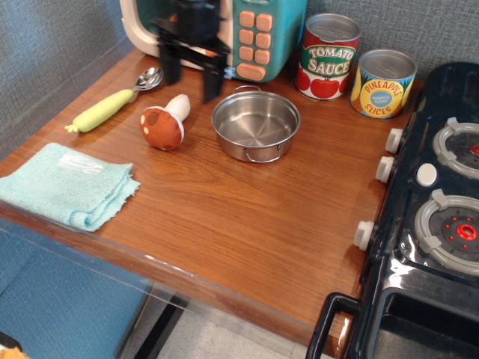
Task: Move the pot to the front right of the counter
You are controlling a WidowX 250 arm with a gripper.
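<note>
The pot sits empty toward the back of the counter, just right of a toy mushroom and in front of the toy microwave; the black gripper hangs just above the pot's back-left side, its fingers spread apart, holding nothing; two cans stand behind, near the stove.

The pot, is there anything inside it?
Empty. The pot sits upright on the counter, and its bare shiny bottom shows.
</note>
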